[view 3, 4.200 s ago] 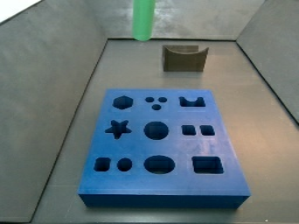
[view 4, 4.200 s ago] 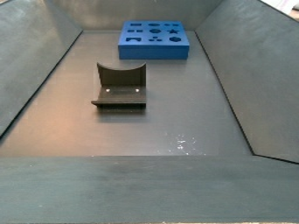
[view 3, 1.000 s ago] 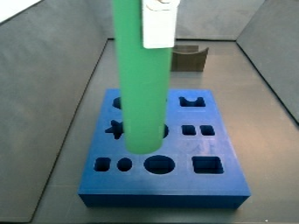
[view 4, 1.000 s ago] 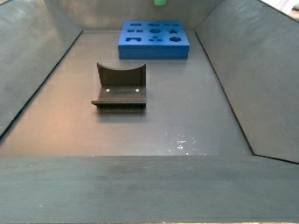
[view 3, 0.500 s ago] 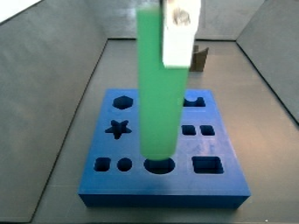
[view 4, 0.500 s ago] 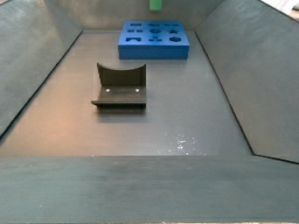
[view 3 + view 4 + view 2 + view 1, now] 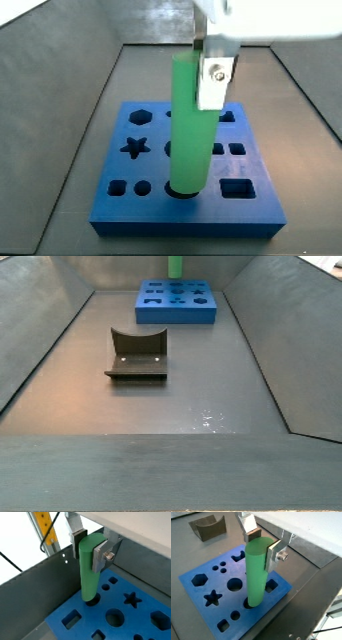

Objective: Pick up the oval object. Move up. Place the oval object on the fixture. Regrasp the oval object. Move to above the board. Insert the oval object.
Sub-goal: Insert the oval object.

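The gripper [image 7: 201, 75] is shut on the oval object [image 7: 190, 130], a bright green rod held upright by its top end. In both wrist views the silver fingers [image 7: 274, 552] [image 7: 101, 554] clamp the rod [image 7: 256, 572] [image 7: 89, 567] from two sides. The rod's lower end meets the mouth of a rounded hole in a row near one edge of the blue board [image 7: 134, 200]; how deep it sits I cannot tell. The board also shows in a wrist view [image 7: 211, 587] and a side view [image 7: 177, 303]. The dark fixture [image 7: 136, 354] [image 7: 208, 526] stands apart from the board with nothing in its notch.
Grey sloping walls [image 7: 40, 346] enclose the floor on all sides. The board carries star, hexagon, circle and square holes around the rod. In a side view the rod's lower part [image 7: 175, 266] shows at the top edge, above the board.
The gripper has carried the rod across the board and lowered it; its lower end went from high up to the rounded hole in the front row.
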Robot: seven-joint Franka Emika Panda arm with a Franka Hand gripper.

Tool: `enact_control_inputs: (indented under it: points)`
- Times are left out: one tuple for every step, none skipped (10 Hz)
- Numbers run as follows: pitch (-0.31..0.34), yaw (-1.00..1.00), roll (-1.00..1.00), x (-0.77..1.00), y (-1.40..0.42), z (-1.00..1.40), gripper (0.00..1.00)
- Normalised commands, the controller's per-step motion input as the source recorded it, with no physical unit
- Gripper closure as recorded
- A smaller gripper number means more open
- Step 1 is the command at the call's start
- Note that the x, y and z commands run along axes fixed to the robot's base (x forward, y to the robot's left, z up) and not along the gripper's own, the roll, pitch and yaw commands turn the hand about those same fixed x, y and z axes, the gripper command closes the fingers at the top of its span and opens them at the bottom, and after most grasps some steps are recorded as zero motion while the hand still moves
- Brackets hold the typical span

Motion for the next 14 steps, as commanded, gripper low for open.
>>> enact_control_inputs:
  points:
    - [0.0,0.0,-0.03,0.06,0.02,0.0,1.0]
    - [0.0,0.0,0.0,0.0,0.03,-0.01,1.0]
    - [0.001,0.0,0.03,-0.12,0.0,-0.34,1.0]
    - [0.003,0.0,0.01,-0.03,0.01,-0.36,1.0]
    - [0.003,0.0,0.0,0.0,0.0,-0.25,1.0]
    - [-0.004,0.0,0.0,0.0,0.0,0.0,1.0]
    - [0.0,0.0,0.0,0.05,0.0,-0.07,1.0]
    - [0.0,0.0,0.0,0.11,0.01,-0.13,1.0]
    - [0.0,-0.01,0.0,0.07,0.02,-0.21,1.0]
    - [0.0,-0.09,0.0,0.1,0.01,-0.21,1.0]
    - [0.0,-0.22,0.0,0.08,0.0,-0.22,1.0]
    - [0.0,-0.5,0.0,0.12,0.0,-0.32,1.0]
    - [0.0,-0.69,0.0,0.15,-0.01,-0.39,1.0]
    - [0.0,-0.67,0.0,0.06,0.0,-0.4,1.0]
